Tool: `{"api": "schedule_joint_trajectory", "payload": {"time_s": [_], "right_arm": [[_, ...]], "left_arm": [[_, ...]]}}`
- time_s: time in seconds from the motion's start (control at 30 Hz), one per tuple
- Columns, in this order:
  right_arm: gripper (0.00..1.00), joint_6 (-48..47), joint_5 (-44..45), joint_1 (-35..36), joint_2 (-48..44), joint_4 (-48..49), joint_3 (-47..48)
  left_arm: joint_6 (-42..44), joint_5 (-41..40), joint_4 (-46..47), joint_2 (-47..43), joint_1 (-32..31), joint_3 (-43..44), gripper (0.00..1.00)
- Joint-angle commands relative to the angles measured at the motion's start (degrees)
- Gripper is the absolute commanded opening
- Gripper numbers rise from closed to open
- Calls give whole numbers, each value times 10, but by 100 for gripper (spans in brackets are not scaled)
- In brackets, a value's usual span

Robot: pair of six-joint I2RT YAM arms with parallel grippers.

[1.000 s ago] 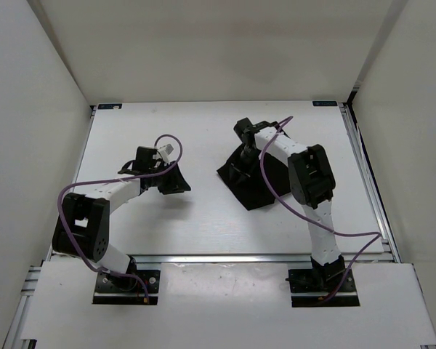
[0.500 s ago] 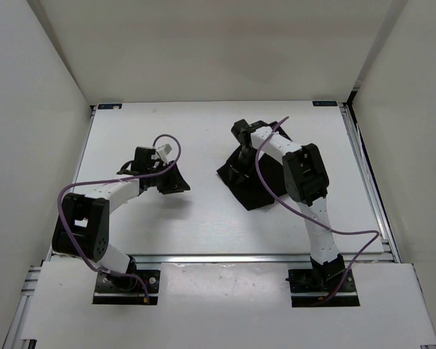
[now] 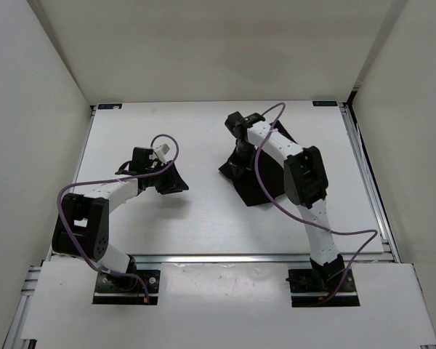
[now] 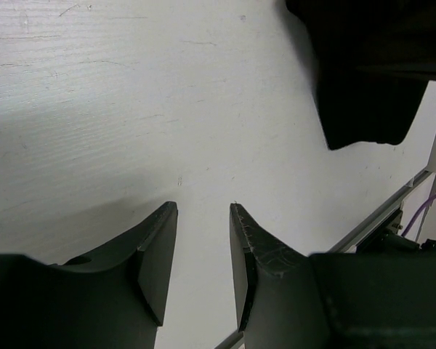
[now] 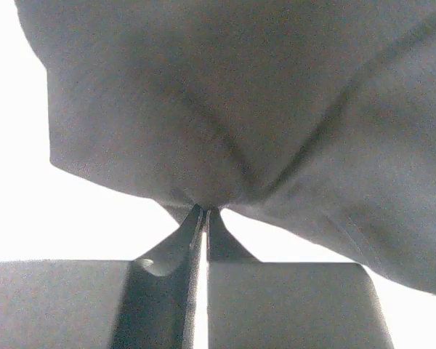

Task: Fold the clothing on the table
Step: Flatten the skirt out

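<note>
One clothing (image 3: pixel 258 187), one table (image 3: pixel 203 222), two tools (image 4: pixel 203 243) (image 5: pixel 205 216).

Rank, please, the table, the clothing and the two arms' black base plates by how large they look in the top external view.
1. table
2. clothing, partly hidden under the right arm
3. left base plate and right base plate: they look alike, so no ranking between them.

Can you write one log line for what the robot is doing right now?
right tool: shut, pinching clothing edge | left tool: open, empty, over table
</note>
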Motion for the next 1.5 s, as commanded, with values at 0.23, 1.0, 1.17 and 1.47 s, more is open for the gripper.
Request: {"api": "schedule_joint_trajectory", "payload": {"time_s": [0.23, 1.0, 1.17, 1.47], "right_arm": [[0, -119, 194, 2, -265, -109, 23], [0, -285, -101, -36, -44, 41, 415], [0, -335, -54, 6, -139, 105, 390], [0, -253, -114, -67, -381, 302, -219]], "left_arm": [[-4, 16, 10, -6, -3, 4, 46], [3, 9, -5, -28, 0, -21, 47], [0, 5, -4, -26, -8, -25, 47], [-5, 7, 0, -26, -14, -36, 47]]}}
